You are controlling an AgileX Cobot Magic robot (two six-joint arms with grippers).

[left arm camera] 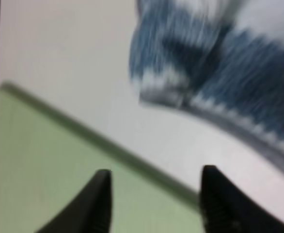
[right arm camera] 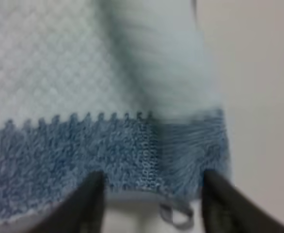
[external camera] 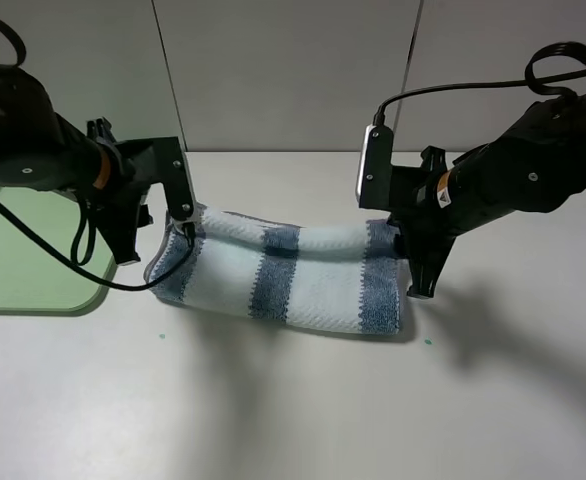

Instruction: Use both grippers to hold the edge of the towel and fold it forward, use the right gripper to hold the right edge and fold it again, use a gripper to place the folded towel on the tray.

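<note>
Table (external camera: 293, 400); folded towel (external camera: 283, 275) blurred in wrist views.

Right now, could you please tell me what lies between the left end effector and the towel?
In the left wrist view, the rim of the green tray and a bare strip of table lie between the left end effector and the towel.

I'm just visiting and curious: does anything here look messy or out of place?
The folded towel lies a bit lopsided: its left end is bunched and rounded, the right end squarer. Two tiny green specks dot the table near it. Nothing looks spilled or damaged.
</note>
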